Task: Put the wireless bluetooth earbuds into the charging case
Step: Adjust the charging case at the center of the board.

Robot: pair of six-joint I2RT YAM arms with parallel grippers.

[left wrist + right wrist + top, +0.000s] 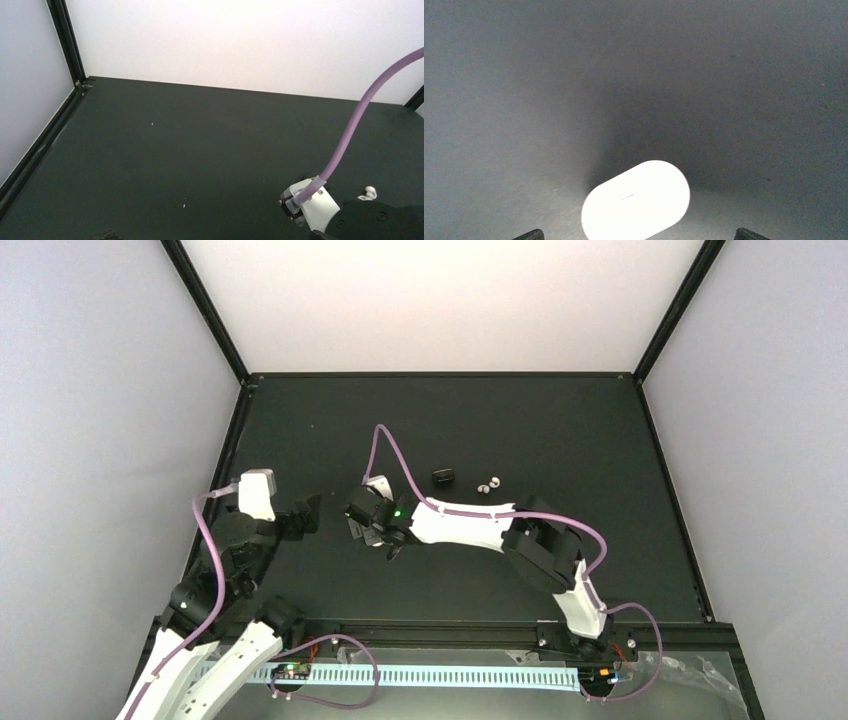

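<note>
Place: robotics lab, enclosed test cell. Grounds: a black tabletop (560,420) stood boxed by black frame struts (203,305) and plain white panels (440,300). A left arm (257,494) and a right arm (470,523), white and black, were bolted at its near edge. Purple cables (207,540) looped off both. A slotted white cable duct (450,677) and a small bare circuit board (293,672) lay along the front rail (450,626).

White earbuds (494,481), black case (443,476) — seemingly white case (635,201)
</note>
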